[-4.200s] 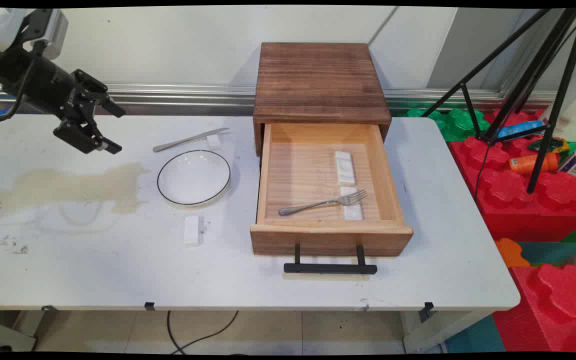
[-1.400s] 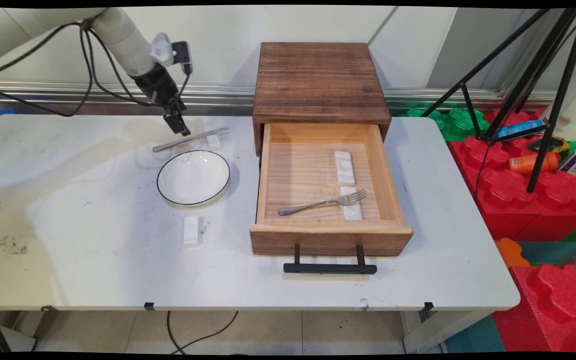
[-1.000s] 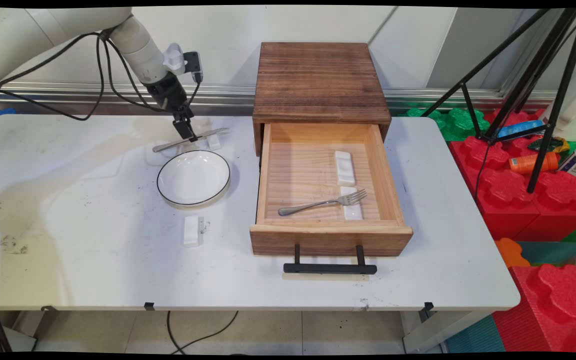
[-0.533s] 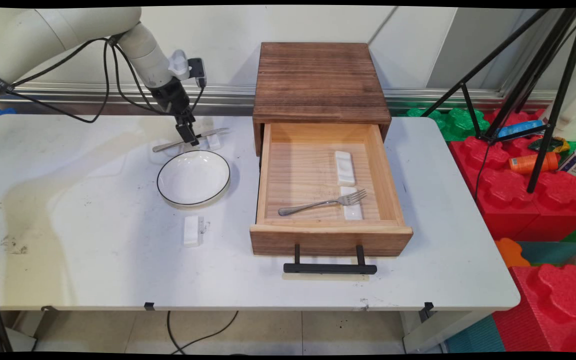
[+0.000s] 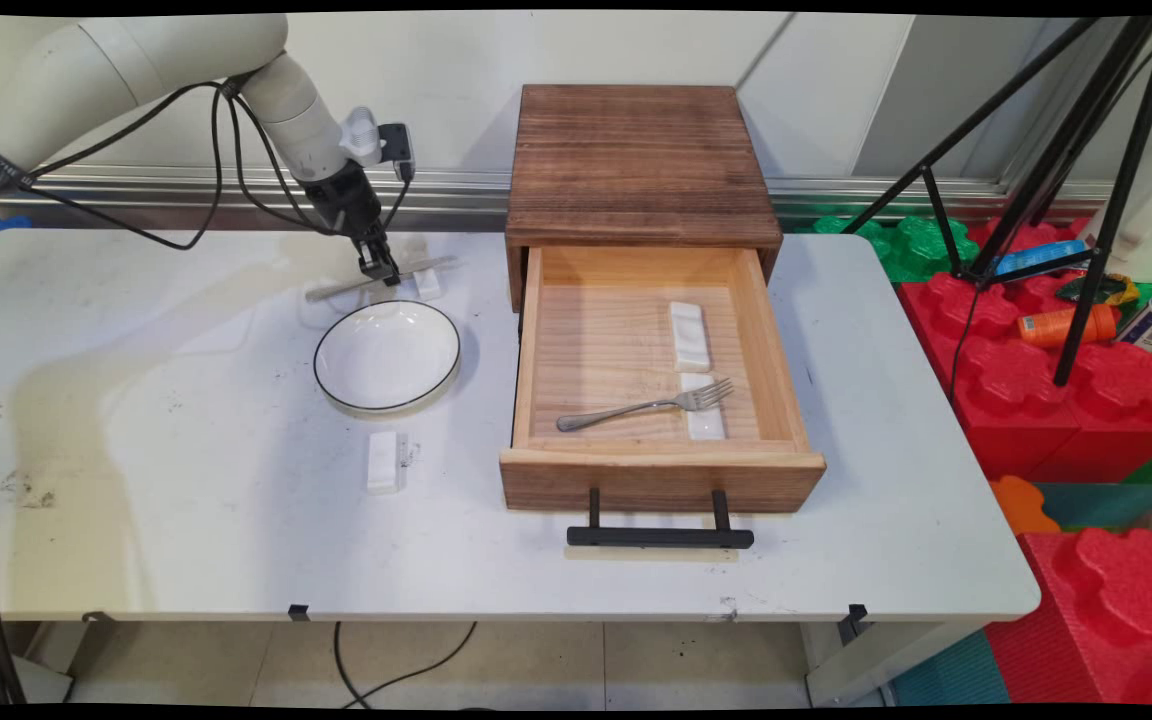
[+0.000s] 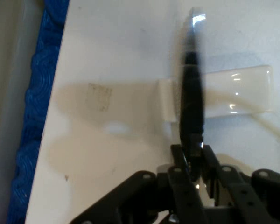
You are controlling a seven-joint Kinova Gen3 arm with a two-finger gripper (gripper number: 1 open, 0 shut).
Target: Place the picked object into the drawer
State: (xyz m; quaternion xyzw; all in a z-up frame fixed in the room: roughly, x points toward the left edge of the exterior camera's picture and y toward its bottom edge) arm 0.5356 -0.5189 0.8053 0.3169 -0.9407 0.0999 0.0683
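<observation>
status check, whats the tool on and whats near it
Tool shut on knife. Knife's blade end lies across white rest, behind plate. Open drawer with fork to the right.

knife [image 5: 376,279]: 1 | fork [image 5: 644,406]: 1 | plate [image 5: 387,355]: 1 | white rests [image 5: 383,461]: 4 | drawer box [image 5: 648,290]: 1

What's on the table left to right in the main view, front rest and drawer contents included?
Knife with the gripper shut on it → plate, white rest nearer the front edge → fork in the open drawer.
</observation>
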